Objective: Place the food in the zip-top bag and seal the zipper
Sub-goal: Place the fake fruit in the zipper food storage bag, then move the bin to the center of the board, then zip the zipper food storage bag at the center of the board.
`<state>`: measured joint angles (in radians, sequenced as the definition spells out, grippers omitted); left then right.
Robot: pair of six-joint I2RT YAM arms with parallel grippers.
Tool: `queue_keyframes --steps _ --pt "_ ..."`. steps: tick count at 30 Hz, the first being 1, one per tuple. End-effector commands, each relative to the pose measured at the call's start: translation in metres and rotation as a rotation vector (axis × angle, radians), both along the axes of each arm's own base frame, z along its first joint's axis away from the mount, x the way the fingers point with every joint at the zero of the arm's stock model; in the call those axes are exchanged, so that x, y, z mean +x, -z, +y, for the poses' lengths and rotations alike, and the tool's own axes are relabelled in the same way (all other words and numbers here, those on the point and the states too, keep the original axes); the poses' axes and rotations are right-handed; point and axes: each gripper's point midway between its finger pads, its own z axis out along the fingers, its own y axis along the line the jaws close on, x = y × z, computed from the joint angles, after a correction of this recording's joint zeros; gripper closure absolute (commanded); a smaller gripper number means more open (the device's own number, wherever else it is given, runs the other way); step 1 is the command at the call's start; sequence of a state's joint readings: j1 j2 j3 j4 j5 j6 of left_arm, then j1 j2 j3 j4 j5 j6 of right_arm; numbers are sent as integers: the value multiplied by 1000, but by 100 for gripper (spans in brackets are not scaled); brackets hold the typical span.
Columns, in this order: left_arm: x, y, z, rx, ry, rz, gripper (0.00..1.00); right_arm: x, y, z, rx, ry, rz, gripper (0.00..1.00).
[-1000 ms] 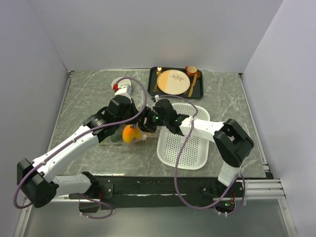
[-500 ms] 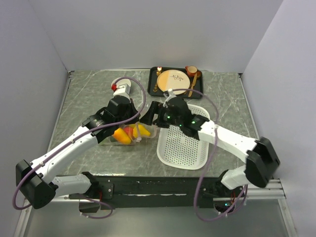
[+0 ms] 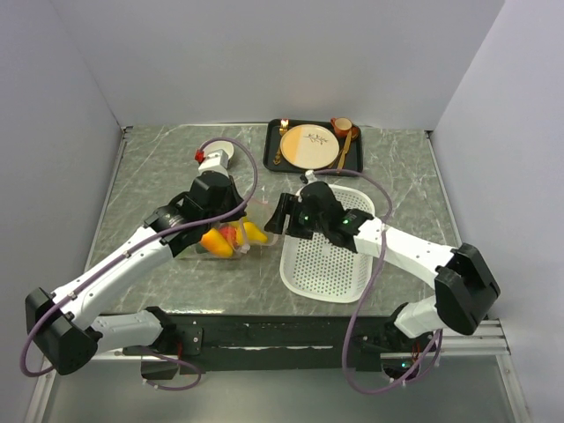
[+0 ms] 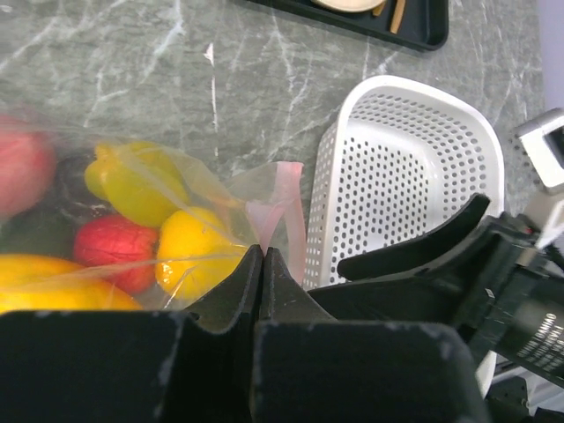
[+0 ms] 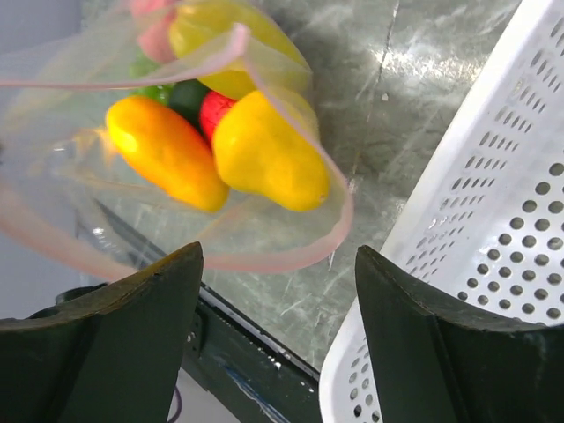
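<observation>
left gripper point(image 4: 263, 257) clenched: both fingers pressed flat together, tips nipping the mouth edge of the clear crinkly plastic zip-top bag point(image 4: 132, 189), lower centre of the left wrist view. the thin pale pink zipper strip point(image 4: 286, 189) stands up in a fold just above the tips.

right gripper point(image 5: 278, 300) released: fingers spread wide at the bottom of the right wrist view, nothing between them. the bag mouth lies beyond the gap, upper left of that frame. the pink strip runs there as an open loop, so the mouth gapes and is not sealed.

contents seen through the plastic, right wrist view:
- yellow oblong toy fruit point(image 5: 264, 150), nearest the mouth
- orange oblong toy fruit point(image 5: 163, 150), touching its left side
- red toy strawberry point(image 5: 211, 110), wedged between and behind those two
- green toy piece point(image 5: 172, 92), partly hidden

left wrist view adds a yellow-green toy piece point(image 4: 137, 185) and a pink toy peach point(image 4: 22, 167) at the left edge, blurred.

top view: the bag lies on the grey marbled tabletop point(image 3: 159, 159), centre left of the frame. it sits just left of the white perforated plastic basket point(image 3: 330, 256). both grippers are at the bag's right end, the right one over the basket's upper left rim. a dark rectangular tray point(image 3: 273, 145) with a round cream plate point(image 3: 308, 145) sits at upper centre, well apart from the bag.
</observation>
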<state>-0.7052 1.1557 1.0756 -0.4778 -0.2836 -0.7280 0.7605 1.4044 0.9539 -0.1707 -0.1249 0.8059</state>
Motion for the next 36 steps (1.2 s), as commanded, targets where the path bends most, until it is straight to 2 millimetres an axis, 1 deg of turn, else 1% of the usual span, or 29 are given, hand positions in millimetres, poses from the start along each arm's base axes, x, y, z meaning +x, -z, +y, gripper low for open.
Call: queue_keyframes --steps 1,3,4,7,10,12,15,18,20,22,24,27,28,29,30,31,34,35,36 --pt "3 -27 16 -32 -89 -59 99 9 8 10 -1 -3 18 24" --pt "3 -28 22 -29 -109 -61 99 9 16 11 -22 -11 40 24" --pt "3 -29 22 -33 -110 -63 99 10 25 12 -40 -13 59 24" --pt "1 -28 23 -39 -112 -60 99 12 42 7 -98 4 92 24" --pt "0 -27 23 -41 -113 -55 99 12 56 -8 -161 42 113 24" --pt "-1 -27 23 -44 -112 -53 99 16 62 -20 -196 71 112 24" --pt "-1 -26 21 -51 -102 -54 99 18 59 -27 -198 66 90 23" --pt "0 -25 18 -55 -91 -50 99 22 46 -25 -152 54 52 21" --pt "1 -24 17 -51 -89 -45 99 23 41 -21 -118 49 54 21" --pt "1 -25 15 -53 -86 -47 99 25 35 -12 -74 33 59 22" --pt "2 -26 14 -57 -83 -51 99 25 39 -5 -62 16 83 24" --pt "2 -28 14 -59 -79 -52 99 22 44 6 -35 -20 118 35" --pt "2 -28 14 -57 -80 -52 99 23 42 9 -15 -23 115 46" --pt "2 -28 14 -57 -80 -52 99 18 42 12 5 -47 124 51" --pt "2 -28 15 -56 -81 -52 99 19 36 17 38 -56 111 54" --pt "1 -27 14 -57 -79 -50 99 19 33 19 52 -65 107 57" --pt "0 -26 13 -63 -73 -49 99 16 30 25 76 -95 117 58" --pt "0 -26 12 -64 -69 -48 99 17 28 26 78 -95 113 67" --pt "0 -25 12 -64 -66 -46 99 17 27 26 83 -96 110 74"
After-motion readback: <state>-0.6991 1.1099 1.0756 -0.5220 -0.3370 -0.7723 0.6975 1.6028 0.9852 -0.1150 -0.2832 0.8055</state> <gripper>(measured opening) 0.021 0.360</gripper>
